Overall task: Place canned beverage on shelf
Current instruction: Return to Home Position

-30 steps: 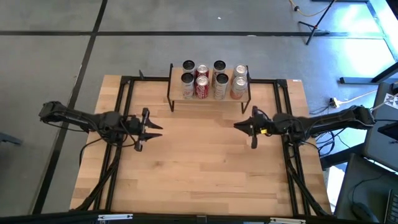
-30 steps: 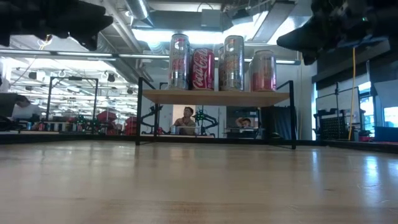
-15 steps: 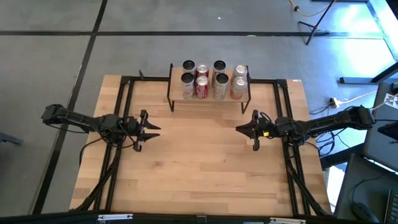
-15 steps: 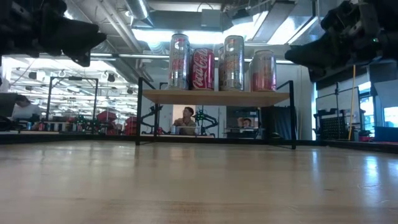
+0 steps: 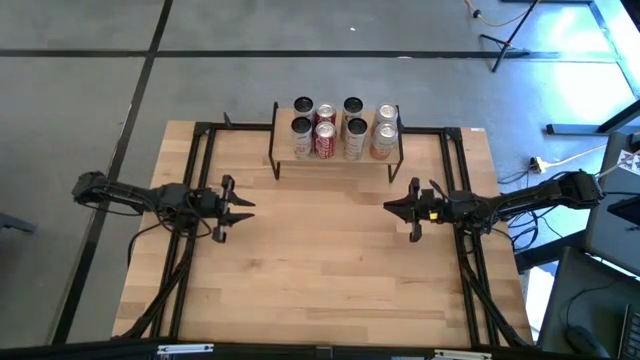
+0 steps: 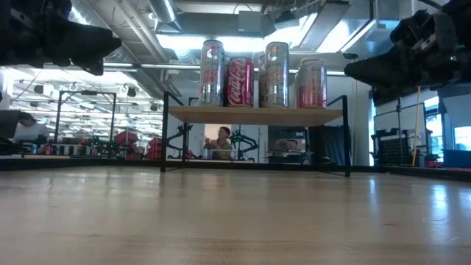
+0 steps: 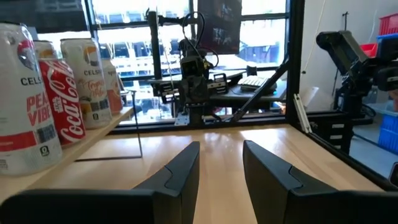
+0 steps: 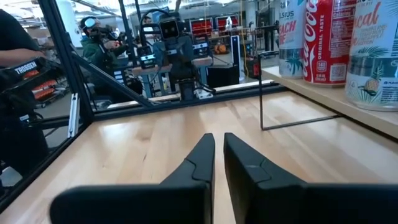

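Both arms draw back a little farther toward the table's (image 5: 320,280) sides, left gripper (image 5: 247,208) slightly spread and right gripper (image 5: 388,207) almost pressed together, both empty, while 8 cans (image 5: 325,141) stand on the shelf (image 6: 254,115), so only homing seems left.

Cam 1, high: overhead, straight down, far; whole table (image 5: 330,270), shelf (image 5: 338,160) at 12 o'clock edge.
Cam 2, low: tabletop ht, level, faces 12 o'clock.
Cams 3–4, wrists: low, near the wood; L faces 3 o'clock, R faces 9 o'clock.
Shared by all 4: shelf w/ cans (image 5: 324,141).
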You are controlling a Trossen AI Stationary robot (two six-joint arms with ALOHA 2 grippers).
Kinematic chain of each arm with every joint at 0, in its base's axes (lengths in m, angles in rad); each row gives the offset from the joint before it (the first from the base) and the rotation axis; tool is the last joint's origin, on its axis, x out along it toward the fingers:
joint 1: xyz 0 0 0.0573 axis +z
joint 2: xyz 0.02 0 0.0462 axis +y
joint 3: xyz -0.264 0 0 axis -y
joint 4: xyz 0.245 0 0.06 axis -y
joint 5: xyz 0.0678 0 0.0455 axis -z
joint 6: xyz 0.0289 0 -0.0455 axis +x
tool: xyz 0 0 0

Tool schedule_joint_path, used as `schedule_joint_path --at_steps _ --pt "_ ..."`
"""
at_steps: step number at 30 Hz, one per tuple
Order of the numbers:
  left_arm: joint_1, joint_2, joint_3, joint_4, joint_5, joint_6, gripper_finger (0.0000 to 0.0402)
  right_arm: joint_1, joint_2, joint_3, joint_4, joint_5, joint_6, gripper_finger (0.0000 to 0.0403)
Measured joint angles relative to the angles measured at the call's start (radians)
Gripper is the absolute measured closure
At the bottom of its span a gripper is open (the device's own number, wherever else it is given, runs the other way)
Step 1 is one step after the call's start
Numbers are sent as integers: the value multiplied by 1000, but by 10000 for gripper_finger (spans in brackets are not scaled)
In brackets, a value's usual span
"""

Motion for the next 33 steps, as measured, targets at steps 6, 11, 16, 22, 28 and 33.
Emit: schedule_joint_path --at_steps 6,11,16,22,28,33 --pt "0 -63 0 -75 -22 0 292 0 0 0 -2 14 2 379" --pt "0 -141 0 -141 -48 -1 292 0 -15 0 -6 35 -7 379" --pt "0 -206 2 -163 -40 -21 292 0 -60 0 -22 -9 -19 379" --pt "0 -205 1 -266 -51 -111 292 0 -176 0 -168 5 -4 379" --pt "0 -206 1 -251 -52 -95 292 0 -348 0 -366 9 14 379" --pt "0 -206 1 -252 -52 -83 292 0 -503 0 -547 0 29 379"
